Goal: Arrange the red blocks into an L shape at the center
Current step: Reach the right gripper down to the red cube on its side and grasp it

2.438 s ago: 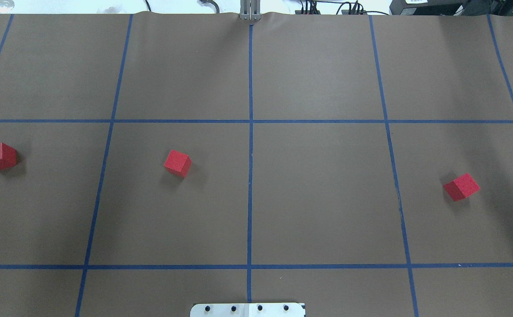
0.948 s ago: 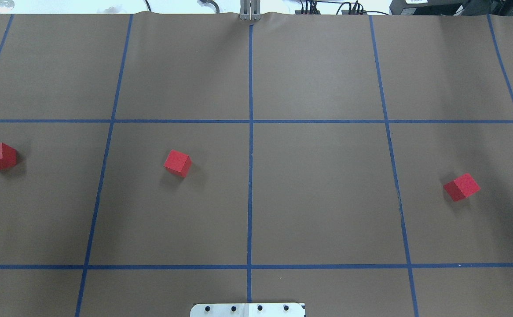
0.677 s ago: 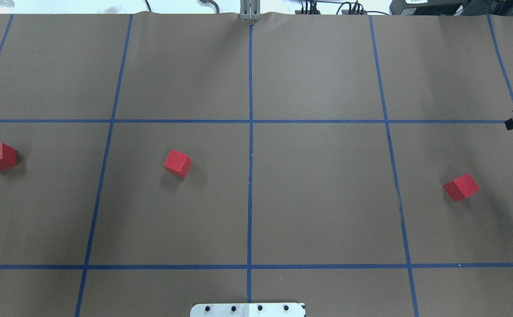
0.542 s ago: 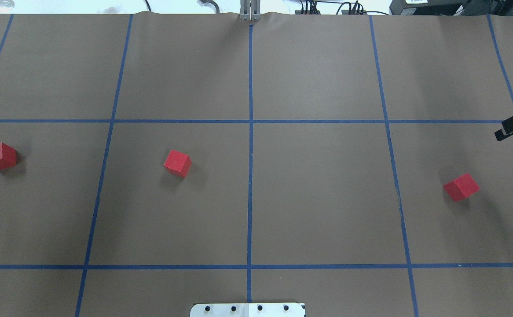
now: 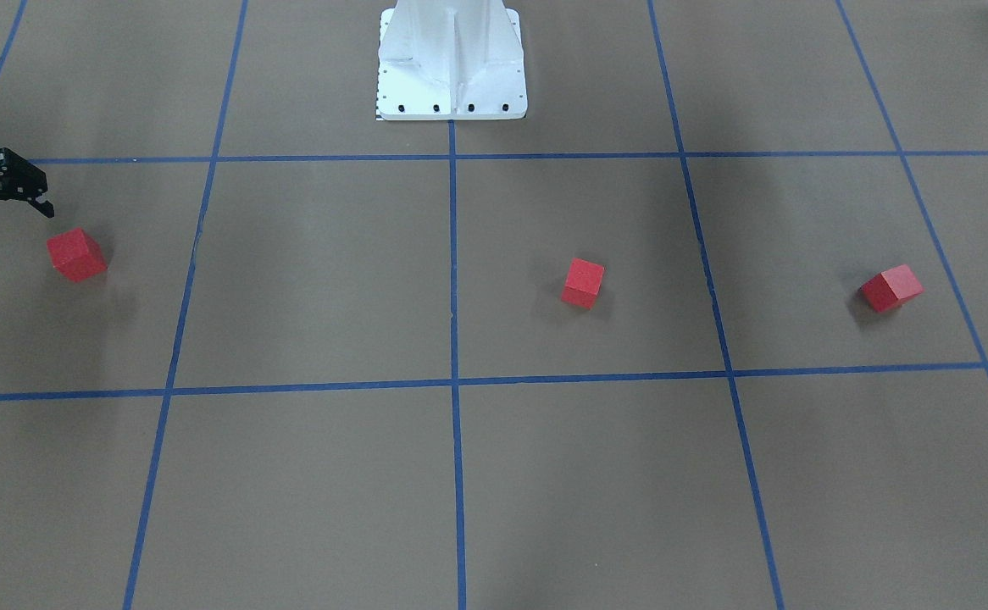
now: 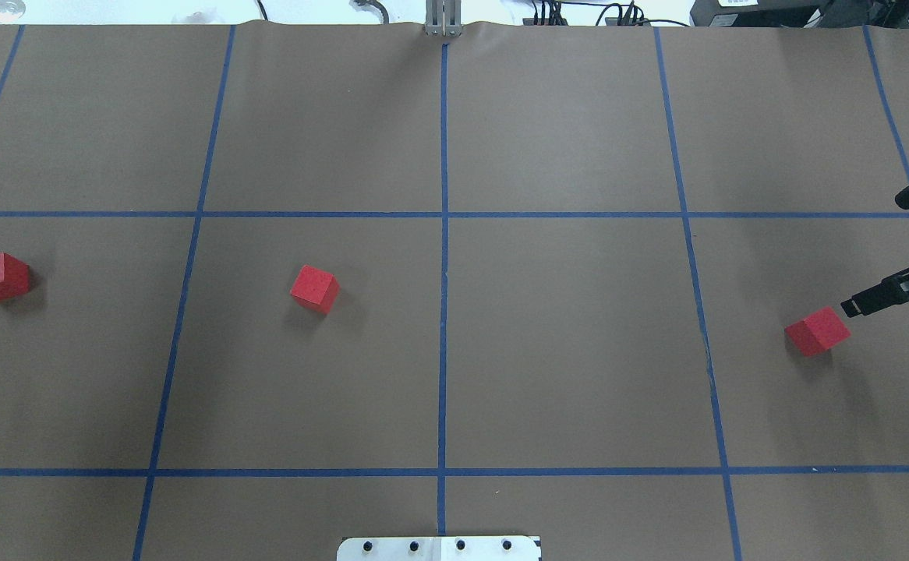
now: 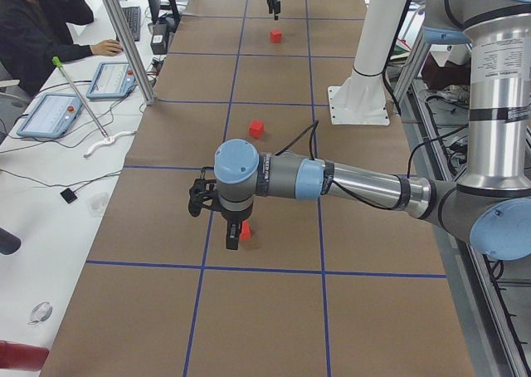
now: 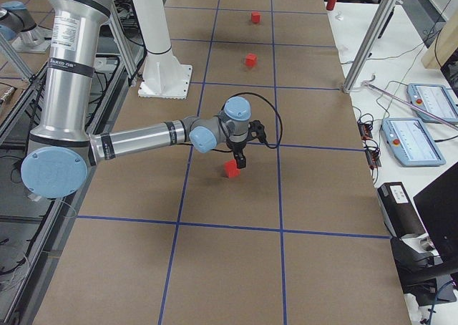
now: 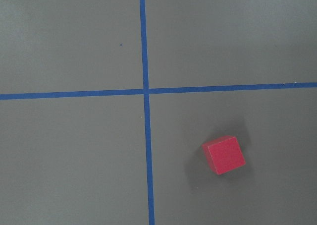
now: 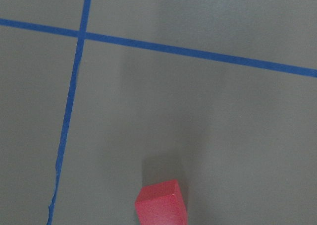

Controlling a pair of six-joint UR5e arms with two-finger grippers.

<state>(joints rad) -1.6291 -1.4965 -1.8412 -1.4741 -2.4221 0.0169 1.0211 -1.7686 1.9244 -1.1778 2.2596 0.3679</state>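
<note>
Three red blocks lie apart on the brown table: a left one (image 6: 0,276), a middle one (image 6: 315,289) just left of the centre line, and a right one (image 6: 818,331). My right gripper (image 6: 877,254) is open and empty, coming in from the right edge, one fingertip (image 6: 852,308) close beside the right block. The front-facing view shows it (image 5: 4,222) next to that block (image 5: 77,254). The right wrist view has the block (image 10: 162,204) at its bottom edge. My left gripper (image 7: 236,230) hangs by the left block (image 7: 245,231); it is open. The left wrist view shows that block (image 9: 223,155).
Blue tape lines (image 6: 443,257) divide the table into large squares. The white robot base (image 5: 452,59) stands at the near-middle edge. An operator (image 7: 37,28) sits at a side desk with tablets (image 7: 50,115). Metal posts (image 7: 124,41) stand along the table's far edge.
My right gripper has come into the overhead view from the right edge and moved down toward the right block, its fingers apart. The three blocks have not moved.
</note>
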